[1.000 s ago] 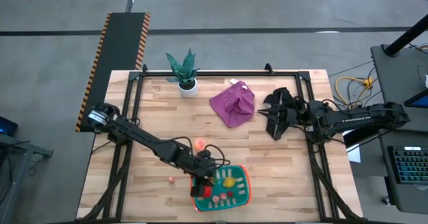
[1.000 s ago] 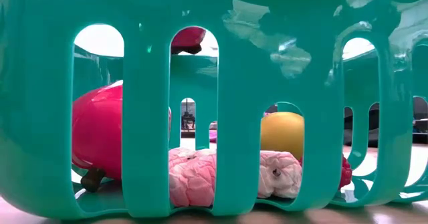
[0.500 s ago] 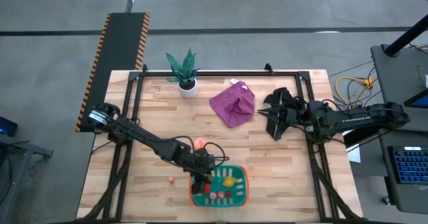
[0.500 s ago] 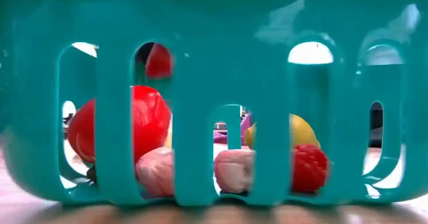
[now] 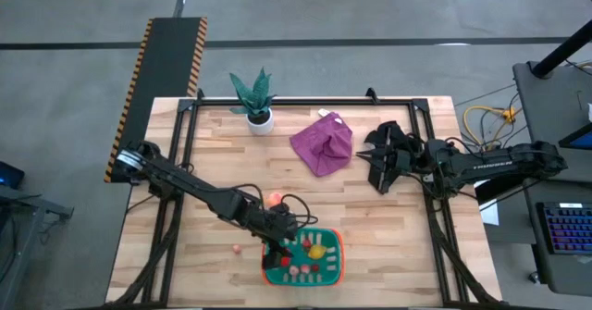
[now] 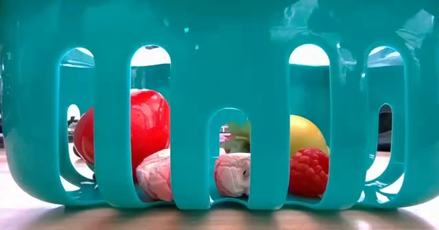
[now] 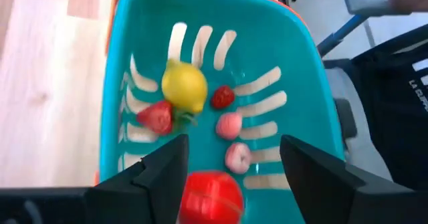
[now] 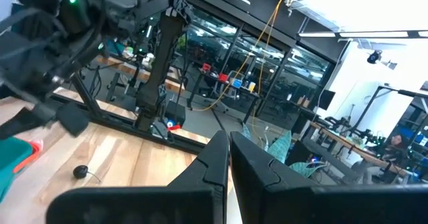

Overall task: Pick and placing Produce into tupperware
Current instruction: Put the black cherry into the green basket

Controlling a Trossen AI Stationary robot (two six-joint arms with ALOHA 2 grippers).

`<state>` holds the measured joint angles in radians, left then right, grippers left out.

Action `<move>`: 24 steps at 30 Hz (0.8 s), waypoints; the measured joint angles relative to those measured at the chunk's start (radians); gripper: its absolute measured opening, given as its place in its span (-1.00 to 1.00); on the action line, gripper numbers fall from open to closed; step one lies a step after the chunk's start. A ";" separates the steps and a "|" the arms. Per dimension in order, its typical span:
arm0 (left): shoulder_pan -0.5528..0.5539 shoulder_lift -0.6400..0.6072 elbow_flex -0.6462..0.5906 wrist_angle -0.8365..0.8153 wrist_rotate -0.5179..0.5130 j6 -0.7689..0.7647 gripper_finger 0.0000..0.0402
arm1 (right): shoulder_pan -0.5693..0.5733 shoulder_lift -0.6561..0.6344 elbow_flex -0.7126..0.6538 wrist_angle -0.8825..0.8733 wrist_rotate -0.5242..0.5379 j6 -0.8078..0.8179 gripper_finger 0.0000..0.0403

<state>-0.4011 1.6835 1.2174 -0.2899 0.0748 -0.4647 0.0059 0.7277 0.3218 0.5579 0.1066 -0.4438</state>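
Observation:
The teal tupperware (image 5: pixel 319 264) with an orange-red rim stands near the table's near edge. Inside it lie a yellow piece (image 7: pixel 184 85), a strawberry (image 7: pixel 157 116), a small raspberry (image 7: pixel 223 97), two pink pieces (image 7: pixel 229 125) and a red tomato (image 7: pixel 210 194); in the low view they rest on the slotted bottom (image 6: pixel 219 196). My left gripper (image 5: pixel 280 245) (image 7: pixel 234 144) hangs open over the basket's left end, its fingers apart on either side of the tomato without touching it. A peach-orange piece (image 5: pixel 276 200) and a tiny pink piece (image 5: pixel 237 249) lie on the wood. My right gripper (image 5: pixel 373 157) (image 8: pixel 227 147) waits shut beside the purple cloth.
A purple cloth (image 5: pixel 324 143) lies crumpled at the table's middle far side, and a green plant in a white pot (image 5: pixel 256 106) stands near the far edge. A small dark round piece (image 8: pixel 80 172) sits on the wood. Bare wood stretches left of the basket.
My left gripper has opened wider over the basket. The basket has shifted and turned slightly, then come to rest flat. A small red piece that showed high inside the basket has dropped among the others.

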 joint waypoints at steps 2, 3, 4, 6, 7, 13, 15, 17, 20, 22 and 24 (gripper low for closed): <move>0.000 -0.030 0.008 -0.072 -0.009 -0.007 0.10 | 0.000 0.000 0.000 0.000 0.000 -0.001 -0.96; 0.000 -0.043 0.011 -0.113 -0.023 -0.020 0.10 | 0.000 0.000 0.000 0.000 0.000 -0.001 -0.96; -0.001 -0.057 0.015 -0.156 -0.042 -0.030 0.10 | 0.000 0.000 0.000 0.000 0.000 -0.001 -0.96; -0.007 -0.093 0.016 -0.256 -0.093 -0.062 0.10 | 0.000 0.000 0.000 0.001 0.000 -0.002 -0.96; -0.010 -0.111 0.015 -0.301 -0.122 -0.084 0.10 | 0.000 0.000 0.000 0.001 0.000 -0.002 -0.96; -0.030 -0.155 0.012 -0.531 -0.276 -0.223 0.10 | 0.000 0.000 0.000 0.000 0.000 -0.002 -0.96; -0.035 -0.151 0.000 -0.580 -0.302 -0.284 0.10 | 0.000 -0.001 0.000 0.001 0.000 -0.002 -0.96; -0.035 -0.142 -0.018 -0.591 -0.312 -0.361 0.10 | 0.000 0.000 0.000 0.000 0.000 -0.002 -0.96; -0.030 -0.131 -0.059 -0.596 -0.297 -0.526 0.10 | 0.000 0.000 0.000 -0.001 0.001 -0.002 -0.96; -0.027 -0.126 -0.079 -0.618 -0.275 -0.637 0.10 | 0.000 0.000 0.000 -0.002 0.001 -0.002 -0.96; -0.026 -0.122 -0.097 -0.644 -0.257 -0.745 0.10 | 0.000 0.000 0.000 -0.004 0.001 -0.002 -0.96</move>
<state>-0.4274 1.5614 1.1201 -0.9344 -0.1826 -1.2097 0.0059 0.7277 0.3218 0.5537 0.1078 -0.4454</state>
